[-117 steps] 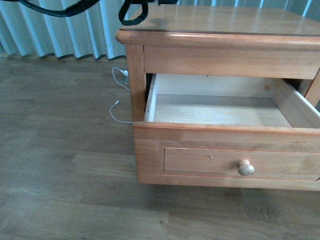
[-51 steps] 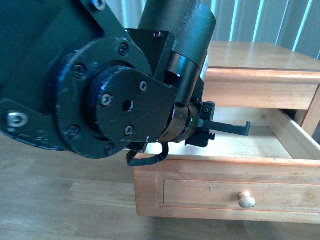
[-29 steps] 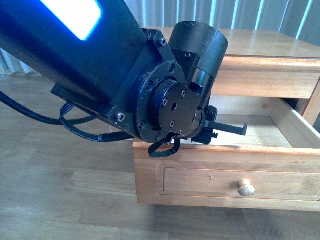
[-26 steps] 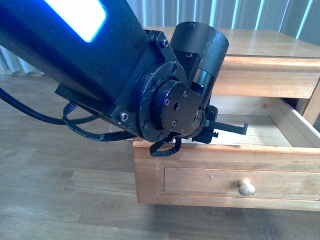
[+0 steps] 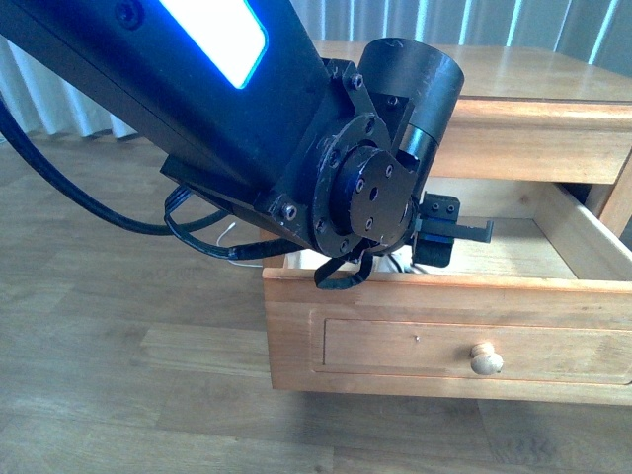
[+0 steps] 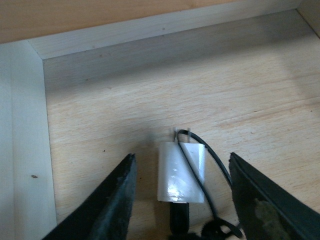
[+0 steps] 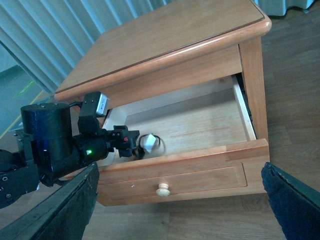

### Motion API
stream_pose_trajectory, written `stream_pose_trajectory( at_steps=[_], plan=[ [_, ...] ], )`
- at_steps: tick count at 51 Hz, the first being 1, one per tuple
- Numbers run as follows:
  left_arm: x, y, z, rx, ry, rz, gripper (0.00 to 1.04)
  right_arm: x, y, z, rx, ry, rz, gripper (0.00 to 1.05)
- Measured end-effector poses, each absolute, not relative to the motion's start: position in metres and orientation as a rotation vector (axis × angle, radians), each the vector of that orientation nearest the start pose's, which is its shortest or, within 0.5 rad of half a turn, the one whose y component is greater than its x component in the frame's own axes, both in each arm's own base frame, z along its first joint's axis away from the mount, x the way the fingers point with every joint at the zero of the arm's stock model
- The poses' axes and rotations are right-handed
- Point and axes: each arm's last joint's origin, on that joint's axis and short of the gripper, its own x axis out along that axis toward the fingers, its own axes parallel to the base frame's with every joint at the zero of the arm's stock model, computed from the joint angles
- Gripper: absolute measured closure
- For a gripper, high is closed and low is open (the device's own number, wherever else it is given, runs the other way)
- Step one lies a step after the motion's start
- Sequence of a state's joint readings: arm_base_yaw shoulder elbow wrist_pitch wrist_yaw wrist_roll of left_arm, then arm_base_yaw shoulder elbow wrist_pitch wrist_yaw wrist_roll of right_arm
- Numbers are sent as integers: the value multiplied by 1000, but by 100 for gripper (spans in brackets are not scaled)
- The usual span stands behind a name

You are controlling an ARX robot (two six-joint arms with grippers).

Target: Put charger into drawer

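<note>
Left gripper (image 6: 182, 162) splayed wide inside the drawer (image 6: 30, 150), either side of the charger (image 6: 181, 172) and clear of it.

From the left wrist: white block flat on the drawer's pale floor, near a side wall, black cable (image 6: 212, 165) draped across it, a gap to each finger. From the front: left arm (image 5: 247, 128) over the drawer's front edge, charger hidden behind it, or nearly so. From the right wrist: charger inside the drawer just beyond the left gripper; right gripper (image 7: 180, 170) wide apart, well outside the drawer, holding nothing.

You have the charger (image 6: 181, 172) lying on the drawer (image 6: 100, 115) floor, between your left claw's (image 6: 181, 165) spread jaws, a drawer corner near beyond it.
</note>
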State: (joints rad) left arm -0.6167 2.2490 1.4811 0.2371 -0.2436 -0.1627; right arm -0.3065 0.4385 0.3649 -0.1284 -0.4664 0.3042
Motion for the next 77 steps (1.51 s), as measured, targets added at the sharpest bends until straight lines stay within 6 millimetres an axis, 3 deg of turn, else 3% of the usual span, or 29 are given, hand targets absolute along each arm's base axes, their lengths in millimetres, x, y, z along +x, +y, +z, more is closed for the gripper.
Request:
stream_pose_trajectory(
  at_steps=[15,22,36,41,46,50,67,77],
  plan=[
    [385,-263,165,36,437,-309,4,120,-24,239,379,210,130,8],
    [374,-249,188,19,374,-281,6,120,-24,239,379,210,130,8],
    [339,-196,235,-16,254,-191,6,120,-24,239,379,210,130,8],
    [319,-170,258,-37,196,-145,6,120,-24,239,379,210,130,8],
    [280,-139,286,-60,106,-108,6,120,-24,239,379,210,130,8],
    [255,-124,295,-66,66,-75,6,120,-24,239,379,210,130,8],
    [147,-72,299,-59,-17,73,6,120,-24,239,379,210,130,8],
    [107,-60,289,-86,-59,92,6,120,-24,239,379,210,130,8]
  ],
)
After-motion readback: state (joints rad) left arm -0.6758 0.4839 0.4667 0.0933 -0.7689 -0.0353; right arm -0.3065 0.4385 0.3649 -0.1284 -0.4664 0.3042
